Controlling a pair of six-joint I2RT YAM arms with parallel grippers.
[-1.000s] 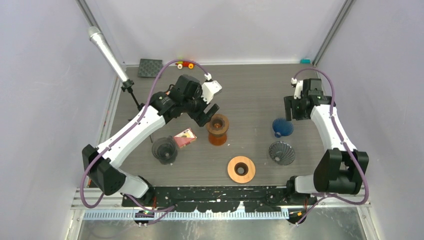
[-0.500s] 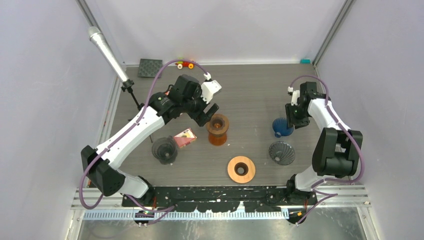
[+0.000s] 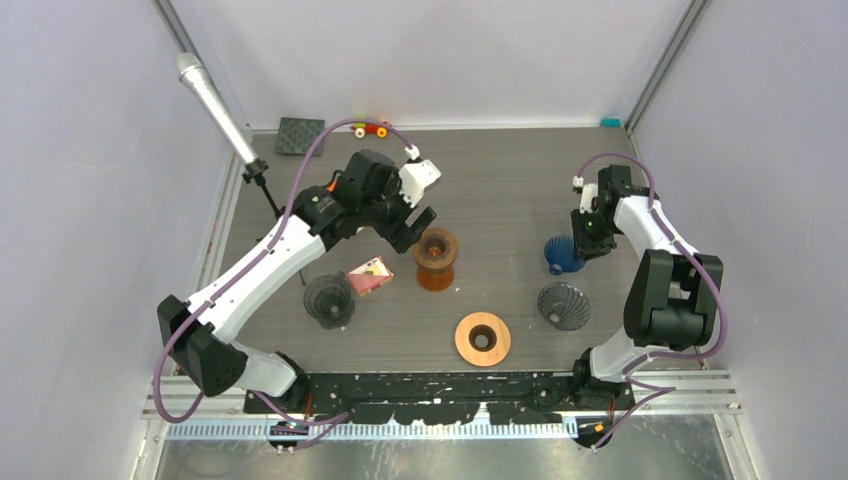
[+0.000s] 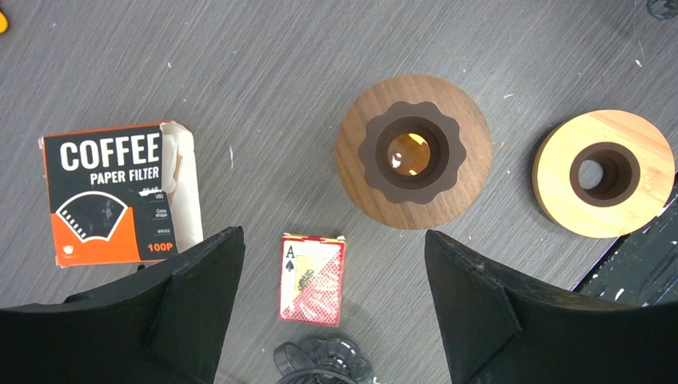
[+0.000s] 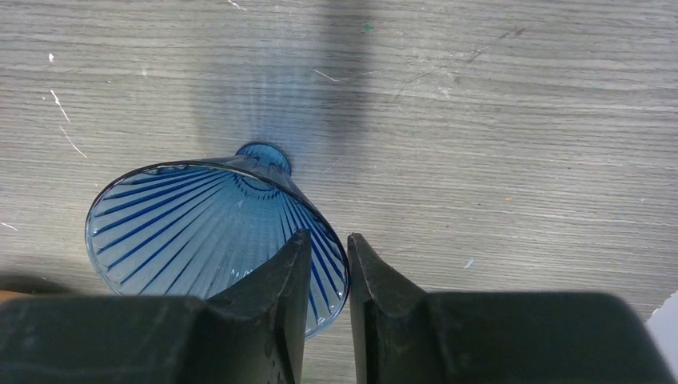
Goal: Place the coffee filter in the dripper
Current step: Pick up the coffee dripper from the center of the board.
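The coffee filter box (image 4: 112, 192), black and orange and marked "COFFEE PAPER FILTER", lies flat on the table in the left wrist view; the left arm hides it from above. My left gripper (image 4: 332, 236) hangs open above the table, over a playing-card box (image 4: 313, 278) and empty. A blue ribbed glass dripper (image 5: 208, 232) stands at the right (image 3: 563, 256). My right gripper (image 5: 326, 238) straddles its rim, with one finger inside the cone and one outside, narrowed onto the glass wall. That gripper (image 3: 590, 236) sits just right of the dripper in the top view.
A dark wooden stand with a brown insert (image 4: 413, 152) stands mid-table (image 3: 436, 258), and a light wooden ring (image 3: 483, 338) lies nearer the front. A grey dripper (image 3: 564, 305) and a black dripper (image 3: 330, 298) stand on the table. A microphone (image 3: 215, 105), a black pad (image 3: 300, 135) and a toy car (image 3: 371, 129) are at the back.
My right gripper has come down and left to the blue dripper, and its jaws have narrowed onto the rim. The left arm has barely shifted and stays open.
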